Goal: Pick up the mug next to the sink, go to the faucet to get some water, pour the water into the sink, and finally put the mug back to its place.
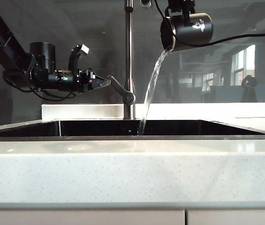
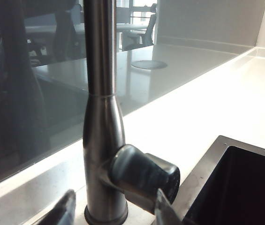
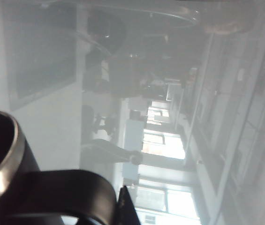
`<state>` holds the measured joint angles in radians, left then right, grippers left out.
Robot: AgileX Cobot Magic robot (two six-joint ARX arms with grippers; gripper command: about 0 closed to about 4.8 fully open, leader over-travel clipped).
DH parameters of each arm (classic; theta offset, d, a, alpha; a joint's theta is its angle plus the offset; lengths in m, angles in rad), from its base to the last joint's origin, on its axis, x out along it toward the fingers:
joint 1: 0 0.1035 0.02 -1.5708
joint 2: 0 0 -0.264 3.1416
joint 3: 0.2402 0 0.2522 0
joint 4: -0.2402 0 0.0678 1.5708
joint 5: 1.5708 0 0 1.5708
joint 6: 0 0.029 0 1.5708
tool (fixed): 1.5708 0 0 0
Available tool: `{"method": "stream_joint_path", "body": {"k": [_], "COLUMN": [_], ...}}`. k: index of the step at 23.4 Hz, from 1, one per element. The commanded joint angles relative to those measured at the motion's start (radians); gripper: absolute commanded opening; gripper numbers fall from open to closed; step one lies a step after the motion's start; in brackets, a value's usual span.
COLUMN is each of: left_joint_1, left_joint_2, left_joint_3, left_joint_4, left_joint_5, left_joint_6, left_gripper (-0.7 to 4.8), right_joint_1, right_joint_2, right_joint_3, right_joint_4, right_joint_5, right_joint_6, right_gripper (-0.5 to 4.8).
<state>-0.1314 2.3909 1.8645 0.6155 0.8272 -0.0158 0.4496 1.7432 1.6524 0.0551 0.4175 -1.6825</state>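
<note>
Fingers of the left gripper (image 2: 113,211) stood apart on either side of the lever handle (image 2: 144,176) at the base of the faucet (image 2: 102,117), gripping nothing; only their dark tips showed in the left wrist view. Fingers of the right gripper (image 3: 109,206) were clamped on the loop handle of the mug (image 1: 188,30), which hung tipped on its side high above the sink (image 1: 170,127), to the right of the faucet's pipe, mouth turned toward the faucet and down. Water (image 1: 151,84) ran from the mug's steel rim in a thin stream, falling just right of the faucet into the dark basin.

Around the sink lay a pale, speckled stone tabletop (image 1: 132,168), glossy enough to catch the light, with a low raised ledge (image 1: 207,111) behind the faucet. A round disc (image 2: 148,64) showed as a reflection in the glass behind the faucet. Behind the faucet rose a dark glass panel (image 1: 76,28) that mirrored an office: bright windows, chairs and desks showed dimly in it. Below the tabletop's front edge ran pale cabinet fronts (image 1: 85,218) with a seam between them.
</note>
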Motion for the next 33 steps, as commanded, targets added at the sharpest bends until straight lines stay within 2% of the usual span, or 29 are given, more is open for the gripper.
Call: {"method": "stream_joint_path", "body": {"k": [1,5,17,19,21,22,23,24,25,26,27,28,29,30,33], "left_joint_1": [0.000,0.000,0.000,0.000,0.000,0.000,0.000,0.000,0.000,0.000,0.000,0.000,0.000,0.000,0.000], "left_joint_2": [-0.007,-0.007,-0.007,-0.007,-0.007,-0.007,-0.007,-0.007,-0.007,-0.007,-0.007,-0.007,-0.007,-0.007,-0.007], "left_joint_3": [0.003,0.003,0.003,0.003,0.003,0.003,0.003,0.003,0.003,0.003,0.003,0.003,0.003,0.003,0.003], "left_joint_4": [0.006,0.006,0.006,0.006,0.006,0.006,0.006,0.006,0.006,0.006,0.006,0.006,0.006,0.006,0.006], "left_joint_5": [0.004,0.004,0.004,0.004,0.004,0.004,0.004,0.004,0.004,0.004,0.003,0.004,0.004,0.004,0.004], "left_joint_6": [0.000,0.000,0.000,0.000,0.001,0.000,0.000,0.000,0.000,0.000,0.000,0.000,0.001,0.001,0.000], "left_gripper": [2.10,2.10,2.10,2.10,2.10,2.10,2.10,2.10,2.10,2.10,2.10,2.10,2.10,2.10,2.10], "right_joint_1": [0.003,0.010,0.011,0.011,0.010,0.010,0.010,0.009,0.009,0.008,0.005,-0.012,-0.023,-0.047,-0.084], "right_joint_2": [-0.015,-0.015,-0.039,-0.039,-0.039,-0.039,-0.039,-0.039,-0.040,-0.043,-0.043,-0.044,-0.044,-0.044,-0.044], "right_joint_3": [0.009,0.009,0.009,0.009,0.009,0.009,0.009,0.009,0.009,0.009,0.009,0.009,0.008,0.001,-0.045], "right_joint_4": [0.034,0.024,0.023,0.024,0.028,0.028,0.025,0.005,-0.023,-0.082,-0.117,-0.165,-0.185,-0.203,-0.144], "right_joint_5": [0.003,-0.001,0.000,0.014,0.022,0.060,0.094,0.147,0.157,0.143,0.119,0.050,0.008,-0.089,-0.157], "right_joint_6": [-0.069,-0.134,-0.130,-0.099,0.129,0.301,0.412,0.593,0.695,0.856,0.965,1.153,1.246,1.428,1.577], "right_gripper": [-0.02,-0.02,-0.02,-0.02,-0.02,-0.02,-0.02,-0.02,-0.02,-0.02,-0.02,-0.02,-0.02,-0.02,-0.02]}}
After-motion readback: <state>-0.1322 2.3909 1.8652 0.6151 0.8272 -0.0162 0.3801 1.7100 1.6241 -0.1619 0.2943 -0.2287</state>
